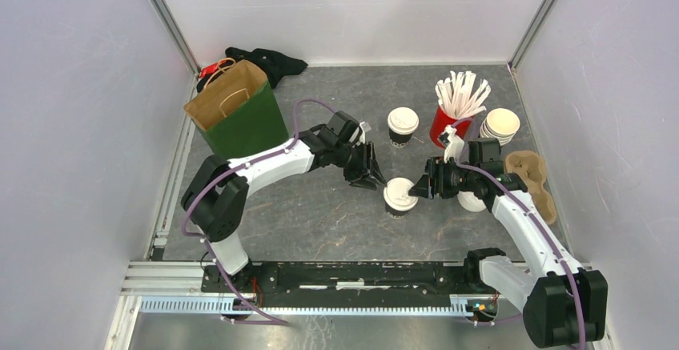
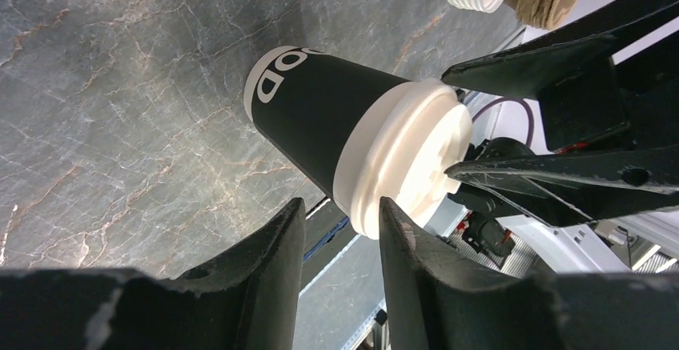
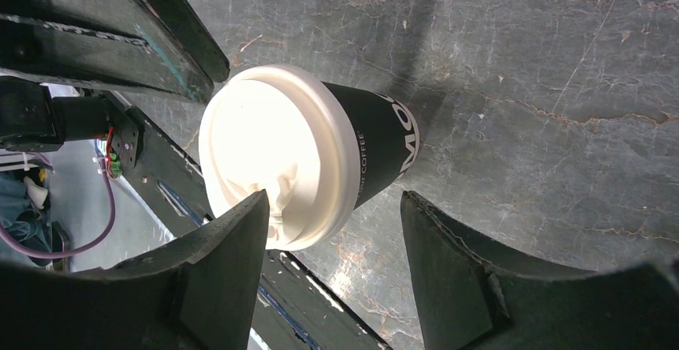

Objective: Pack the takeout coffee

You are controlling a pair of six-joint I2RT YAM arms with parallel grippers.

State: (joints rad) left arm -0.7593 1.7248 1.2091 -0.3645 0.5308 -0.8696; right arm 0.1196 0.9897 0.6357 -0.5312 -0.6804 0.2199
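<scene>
Two takeout coffee cups, dark with white lids, stand on the grey table. One coffee cup [image 1: 399, 196] is in the middle, between both grippers. The other coffee cup [image 1: 403, 126] stands farther back. My left gripper [image 1: 375, 177] is just left of the middle cup. In the left wrist view that cup [image 2: 320, 118] lies just beyond the left gripper [image 2: 343, 206], whose narrow gap holds nothing. One fingertip [image 2: 390, 210] is at the lid's rim. My right gripper [image 1: 422, 187] is at the cup's right side. The right gripper [image 3: 335, 198] stands open, the cup [image 3: 376, 146] just ahead of its fingers.
A green and brown paper bag [image 1: 238, 110] stands open at the back left, a black cloth [image 1: 268, 62] behind it. At the back right are a red cup of white stirrers [image 1: 456, 106], a stack of lidless cups [image 1: 500, 126], a cardboard carrier [image 1: 532, 178] and a loose white lid [image 1: 471, 203].
</scene>
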